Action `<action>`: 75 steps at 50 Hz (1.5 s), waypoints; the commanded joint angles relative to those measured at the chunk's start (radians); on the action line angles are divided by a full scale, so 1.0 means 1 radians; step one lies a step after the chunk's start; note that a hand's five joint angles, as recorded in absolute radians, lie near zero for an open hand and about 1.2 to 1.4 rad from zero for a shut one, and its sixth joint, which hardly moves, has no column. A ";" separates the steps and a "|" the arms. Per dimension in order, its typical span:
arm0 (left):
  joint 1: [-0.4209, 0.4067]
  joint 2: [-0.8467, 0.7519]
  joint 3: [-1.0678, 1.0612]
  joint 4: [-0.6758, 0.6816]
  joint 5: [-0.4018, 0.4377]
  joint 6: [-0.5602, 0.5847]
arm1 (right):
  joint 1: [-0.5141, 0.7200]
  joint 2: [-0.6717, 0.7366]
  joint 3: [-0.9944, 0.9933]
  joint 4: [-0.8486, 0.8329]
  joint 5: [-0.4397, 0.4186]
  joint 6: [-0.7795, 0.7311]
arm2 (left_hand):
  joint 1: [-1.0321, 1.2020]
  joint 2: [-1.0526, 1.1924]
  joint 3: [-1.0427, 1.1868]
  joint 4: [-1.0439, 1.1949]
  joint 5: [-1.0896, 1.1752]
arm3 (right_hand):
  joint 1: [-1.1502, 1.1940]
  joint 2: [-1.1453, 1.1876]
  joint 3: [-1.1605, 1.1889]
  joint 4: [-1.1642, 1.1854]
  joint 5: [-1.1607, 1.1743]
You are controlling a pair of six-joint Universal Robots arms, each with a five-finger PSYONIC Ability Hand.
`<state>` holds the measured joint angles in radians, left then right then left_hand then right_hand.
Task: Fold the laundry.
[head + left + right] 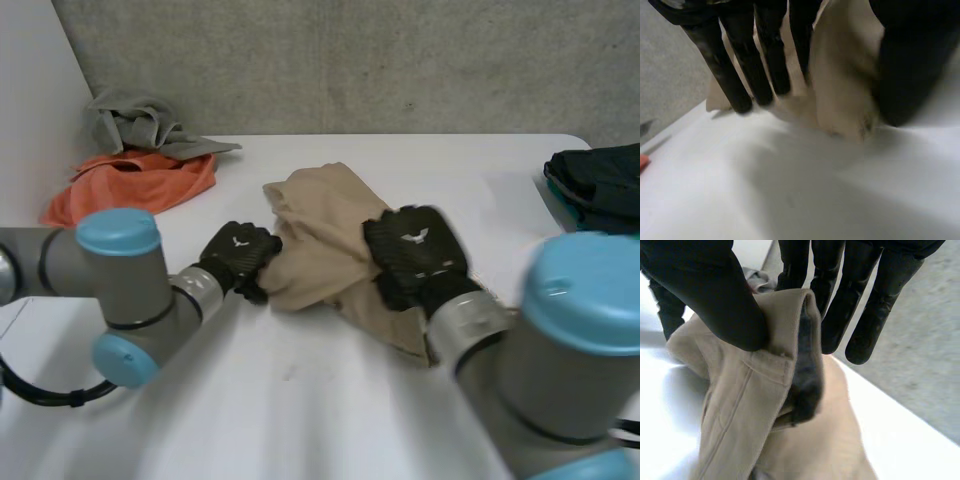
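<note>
the tan garment (320, 225) lies bunched mid-table (300, 400), its long axis slanting from the far side toward the right arm. the left robot hand (238, 255) pinches its left edge between fingers and thumb. the right robot hand (412, 250) pinches a hemmed fold on its right side.

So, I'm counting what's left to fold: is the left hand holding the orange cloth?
No, the orange cloth lies well apart from the left hand, which pinches the edge of the tan garment.
</note>
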<state>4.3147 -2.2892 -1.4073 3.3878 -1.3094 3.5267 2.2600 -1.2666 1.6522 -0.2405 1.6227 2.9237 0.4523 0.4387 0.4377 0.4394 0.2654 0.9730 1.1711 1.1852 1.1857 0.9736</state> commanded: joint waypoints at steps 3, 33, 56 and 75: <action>-0.101 0.070 0.027 0.036 -0.103 -0.037 | -0.207 -0.220 0.158 0.050 -0.113 -0.139 | 0.944 0.958 0.959 0.957 0.956 | 0.423 0.225 0.211 0.211 0.248; -0.151 0.040 0.639 0.366 -0.166 0.324 | -0.335 0.138 -0.546 -0.438 -0.187 -0.147 | 0.944 0.958 0.959 0.957 0.956 | 0.423 0.225 0.211 0.211 0.248; -0.138 0.274 -0.318 0.323 -0.156 0.227 | -0.315 0.098 -0.023 0.007 -0.213 -0.166 | 0.686 0.700 0.701 0.699 0.699 | 0.423 0.225 0.211 0.211 0.248; -0.076 0.487 -0.513 0.309 -0.191 0.298 | -0.332 0.090 0.149 0.006 -0.219 -0.155 | 0.008 0.021 0.022 0.021 0.020 | 0.423 0.225 0.211 0.211 0.248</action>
<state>4.2119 -1.8926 -1.8422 3.7006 -1.4868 3.8809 1.9356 -1.1683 1.7718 -0.2327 1.4010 2.7674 0.4280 0.4170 0.4206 0.4078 0.2305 0.9730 1.1774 1.1917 1.1903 0.9835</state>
